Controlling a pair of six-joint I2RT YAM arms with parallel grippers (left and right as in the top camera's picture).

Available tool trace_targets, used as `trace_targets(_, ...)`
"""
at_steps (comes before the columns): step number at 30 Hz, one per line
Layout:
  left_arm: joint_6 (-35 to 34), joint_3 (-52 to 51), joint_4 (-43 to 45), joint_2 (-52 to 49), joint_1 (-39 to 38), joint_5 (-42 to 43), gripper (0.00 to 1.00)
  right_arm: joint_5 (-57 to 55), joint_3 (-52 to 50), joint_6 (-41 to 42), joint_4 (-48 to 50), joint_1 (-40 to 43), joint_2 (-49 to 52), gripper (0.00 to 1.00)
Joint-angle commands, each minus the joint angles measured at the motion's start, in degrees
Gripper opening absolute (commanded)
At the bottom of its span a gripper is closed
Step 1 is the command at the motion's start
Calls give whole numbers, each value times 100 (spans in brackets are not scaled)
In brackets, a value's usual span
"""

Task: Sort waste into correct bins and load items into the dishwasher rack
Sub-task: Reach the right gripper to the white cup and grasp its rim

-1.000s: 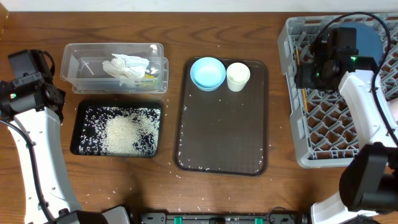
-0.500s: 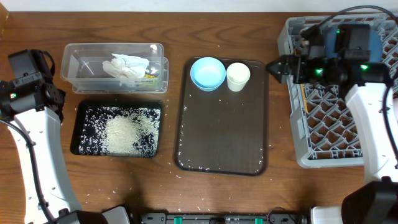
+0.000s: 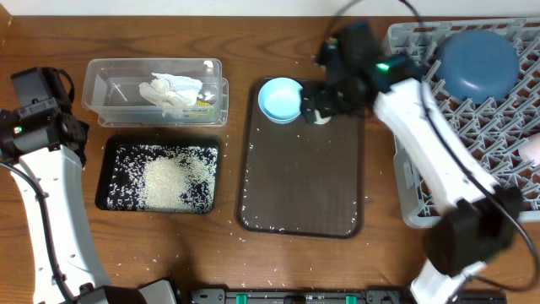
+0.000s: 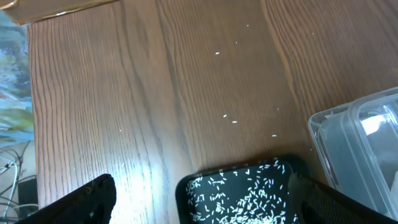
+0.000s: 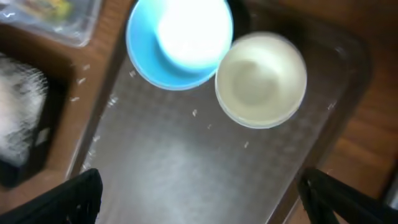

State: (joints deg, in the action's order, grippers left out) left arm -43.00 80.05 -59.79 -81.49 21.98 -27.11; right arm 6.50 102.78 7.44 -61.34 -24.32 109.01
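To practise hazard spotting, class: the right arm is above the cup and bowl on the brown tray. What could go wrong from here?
1. The cream cup sits tight against the light-blue bowl; the open right fingers, lowering around one, may nudge or tip the other.
2. Loose rice grains lie on the brown tray; a bumped dish could scatter them onto the table.
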Motion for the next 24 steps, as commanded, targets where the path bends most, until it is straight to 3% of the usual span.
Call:
trace_targets(1,76,15,-17,-17,20,-33,91,-1019,739,-7,-223,-205,680,99)
trace_targets(6,76,15,-17,-17,20,-33,91,-1036,1121,-20,-247,-275,1325,99)
trace_targets(17,76,15,-17,-17,20,-33,91,-1034,1110,245,-162,-293,1869,62)
trace_targets(22,76,15,-17,-17,20,-33,91,-1075,1108,282,-140,-411,2006,61)
trace_targets(24,76,15,-17,-17,20,-33,91,-1104,1108,282,-146,-457,2039,53)
